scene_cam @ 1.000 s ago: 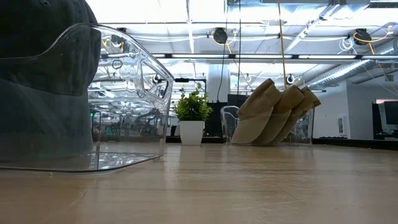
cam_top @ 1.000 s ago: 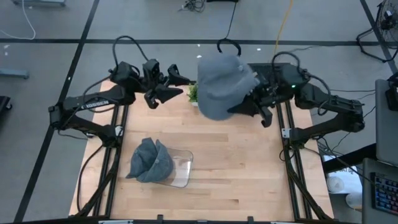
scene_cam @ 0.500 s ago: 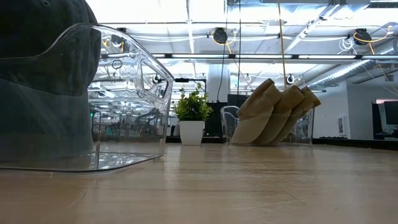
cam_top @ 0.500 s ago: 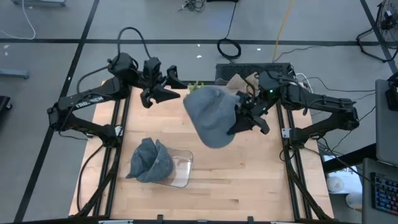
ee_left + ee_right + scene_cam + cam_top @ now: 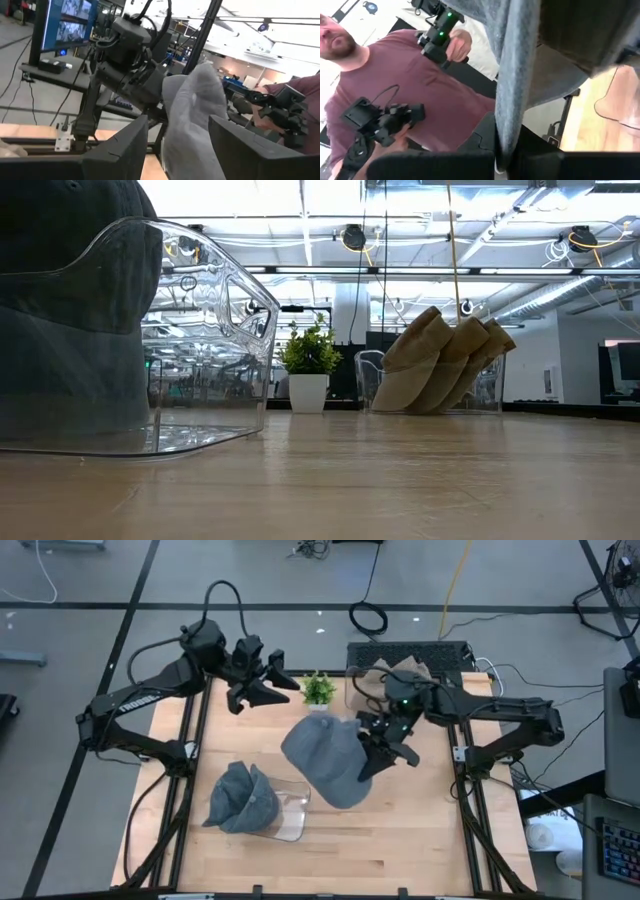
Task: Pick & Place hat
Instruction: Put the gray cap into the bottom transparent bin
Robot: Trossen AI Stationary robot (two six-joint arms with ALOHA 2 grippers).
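A light grey hat [image 5: 325, 762] hangs in the air over the middle of the table, and my right gripper [image 5: 372, 753] is shut on its right side. The right wrist view shows its cloth [image 5: 512, 75] running up from between my fingers. My left gripper [image 5: 287, 686] stands open and holds nothing above the table's far left, by a small potted plant [image 5: 318, 688]; past its fingers the left wrist view shows the hat [image 5: 192, 125]. A dark blue-grey hat [image 5: 240, 798] sits in a clear bin [image 5: 292, 812] at the near left. My right gripper pinches an edge of the grey hat's cloth [image 5: 507, 137] between its two fingers; one layer or several, I cannot tell. The fingers come roughly level from the table's right side. The hat hangs clear of the table, spreading toward the left of the fingers.
A second clear bin with tan hats [image 5: 392, 673] stands at the far edge, right of the plant. In the low view the near bin [image 5: 200, 330] fills the left. Bare wood [image 5: 400, 830] lies at the near right. A person in a maroon shirt [image 5: 420, 95] stands at the table's near side.
My right gripper has come down from the far edge toward the table's middle, rolling as it went. The grey hat has travelled with it, from above the plant to over the middle of the table, still clear of the wood. My left wrist has turned a little.
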